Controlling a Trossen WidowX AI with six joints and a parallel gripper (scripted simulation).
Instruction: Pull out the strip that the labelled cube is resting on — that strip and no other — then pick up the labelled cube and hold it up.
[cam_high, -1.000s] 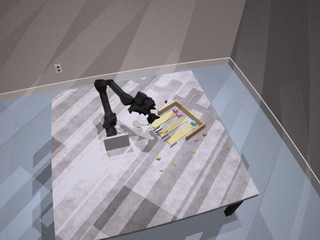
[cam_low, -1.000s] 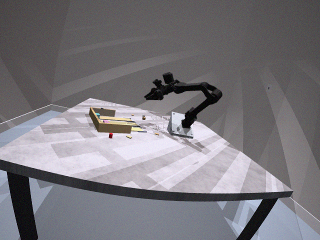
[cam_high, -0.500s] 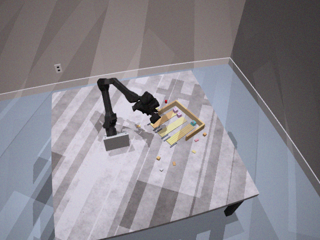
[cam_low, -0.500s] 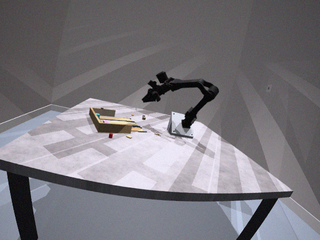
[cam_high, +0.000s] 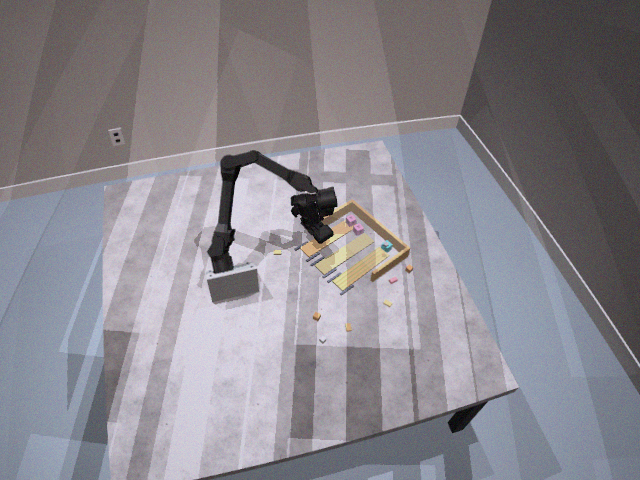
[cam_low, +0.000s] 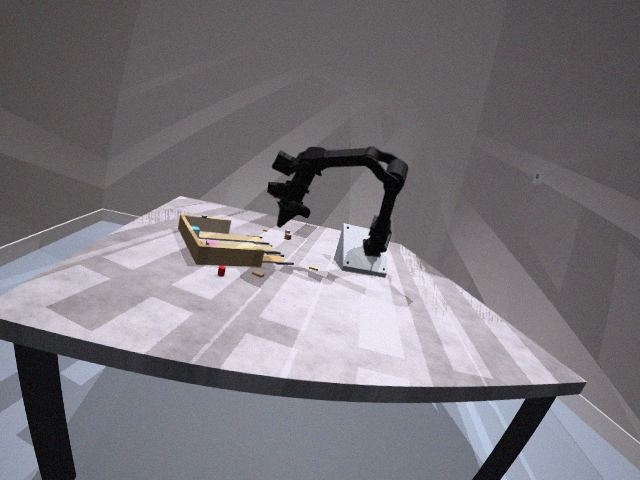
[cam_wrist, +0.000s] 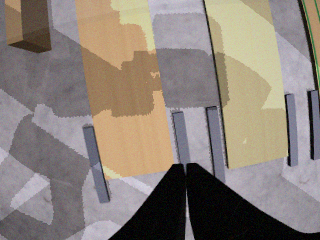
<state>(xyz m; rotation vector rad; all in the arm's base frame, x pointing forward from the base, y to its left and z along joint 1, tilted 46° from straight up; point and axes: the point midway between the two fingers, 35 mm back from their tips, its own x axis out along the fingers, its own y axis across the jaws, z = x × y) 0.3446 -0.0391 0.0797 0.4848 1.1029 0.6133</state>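
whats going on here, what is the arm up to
The black robot arm has its gripper in the air above the open end of a three-sided wooden frame, where three flat strips lie side by side. The fingers are shut, their tips above the near end of a thin grey tab beside the orange wooden strip. Two pink cubes and a teal cube sit at the far end.
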